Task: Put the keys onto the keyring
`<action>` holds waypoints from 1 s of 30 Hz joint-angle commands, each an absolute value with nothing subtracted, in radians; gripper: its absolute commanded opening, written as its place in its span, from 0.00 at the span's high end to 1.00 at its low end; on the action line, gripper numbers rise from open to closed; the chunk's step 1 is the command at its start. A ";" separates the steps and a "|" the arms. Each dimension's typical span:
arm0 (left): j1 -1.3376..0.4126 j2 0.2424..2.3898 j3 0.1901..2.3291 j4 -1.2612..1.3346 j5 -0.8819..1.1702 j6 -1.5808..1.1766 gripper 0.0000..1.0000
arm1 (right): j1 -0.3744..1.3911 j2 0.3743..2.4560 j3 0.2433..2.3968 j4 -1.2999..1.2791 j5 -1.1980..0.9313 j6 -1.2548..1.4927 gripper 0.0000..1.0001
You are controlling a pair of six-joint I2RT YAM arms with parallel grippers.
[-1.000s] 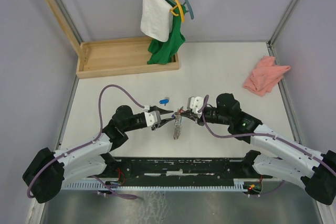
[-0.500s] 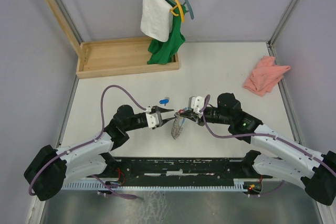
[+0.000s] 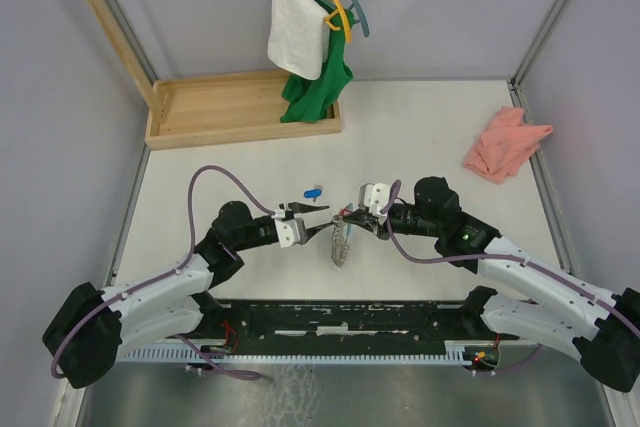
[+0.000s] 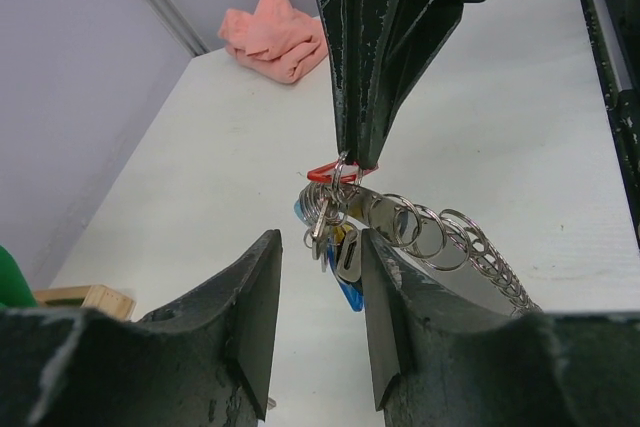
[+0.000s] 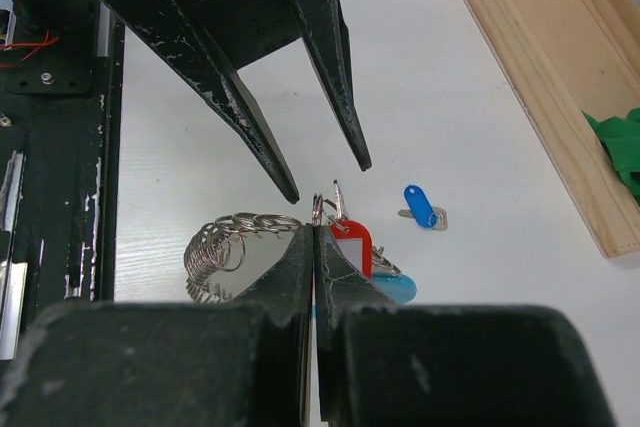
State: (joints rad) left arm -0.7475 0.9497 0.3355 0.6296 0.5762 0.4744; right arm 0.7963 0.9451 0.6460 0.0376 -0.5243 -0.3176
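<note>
My right gripper (image 5: 313,232) is shut on the keyring (image 5: 318,209), holding it above the table. A key with a red tag (image 5: 353,242) hangs beside the ring, with a chain of metal rings (image 5: 225,242) and a pale blue tag below it. The key with the blue head (image 5: 422,207) lies alone on the table (image 3: 313,191). My left gripper (image 4: 318,247) is open, pointing at the bundle (image 4: 330,202) from just short of it, with nothing between its fingers. From above, the two grippers meet tip to tip (image 3: 322,219) (image 3: 348,217).
A pink cloth (image 3: 505,144) lies at the right edge. A wooden tray (image 3: 240,107) stands at the back left, with a green garment (image 3: 315,87) and a white towel (image 3: 298,22) hanging on hangers above it.
My left gripper's jaws have widened a little in front of the ring. The hanging bundle has swung slightly. The right arm has stayed put.
</note>
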 commanded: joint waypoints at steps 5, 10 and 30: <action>-0.745 0.985 0.397 0.650 0.606 0.532 0.55 | 0.793 0.925 0.669 0.129 -0.572 -0.297 0.99; -0.746 1.028 0.424 0.651 0.623 0.538 0.59 | 0.793 0.926 0.671 0.131 -0.579 -0.293 0.99; -0.752 0.912 0.448 0.437 0.586 0.284 0.97 | 0.785 0.875 0.593 0.279 -0.423 -0.239 0.99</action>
